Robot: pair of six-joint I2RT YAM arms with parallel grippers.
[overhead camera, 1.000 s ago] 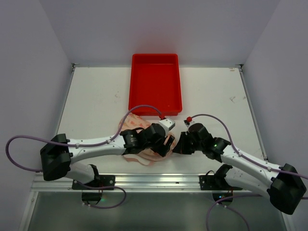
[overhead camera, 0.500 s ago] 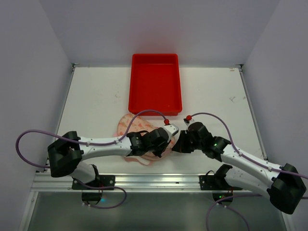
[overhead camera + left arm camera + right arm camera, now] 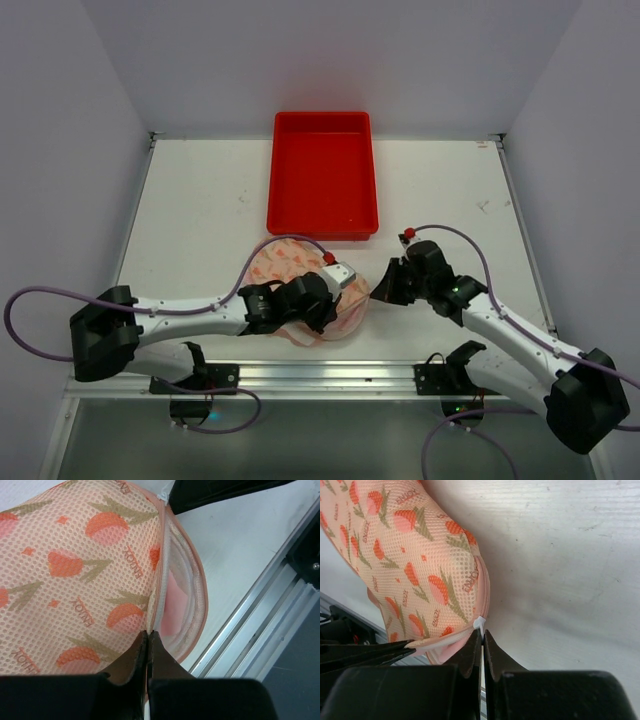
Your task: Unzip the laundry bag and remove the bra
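**White surface [image 3: 200, 200], soft pouch: hold the seams, not the mesh**

Your left claw [image 3: 148, 645] is pressed together on the laundry bag [image 3: 75, 580], pinching the fabric right at the white zip line on its near rim. Your right claw [image 3: 481, 639] is also closed, nipping a small white zip tab [image 3: 479, 623] at the bag's right end. Between the two pinches the zip follows the bag's curved edge. Beside it a slit shows pale pink cloth, which I judge to be the bra [image 3: 172, 602], inside the bag and not yet out.

Expect the bag to be light, limp and lightly padded. Its mesh will crumple and drag along rather than resist. You need one claw to anchor while the other draws the tab, or the whole pouch will likely slide. The stitched zip tape and pink trim look like the firmest places to hold. The mesh face would bunch and could snag a fingertip. The tab is tiny and may slip from a flat pinch, so pull along the zip line, not away from it.

The bra should be softer still, with springy cups. Take it by an edge once the mouth is wide enough. I cannot tell how far the zip is open.

Outward, the bag lies at the near edge of the surface, close to the metal rail [image 3: 250, 635]. The red tray [image 3: 322, 185] sits farther back, apart from the bag.
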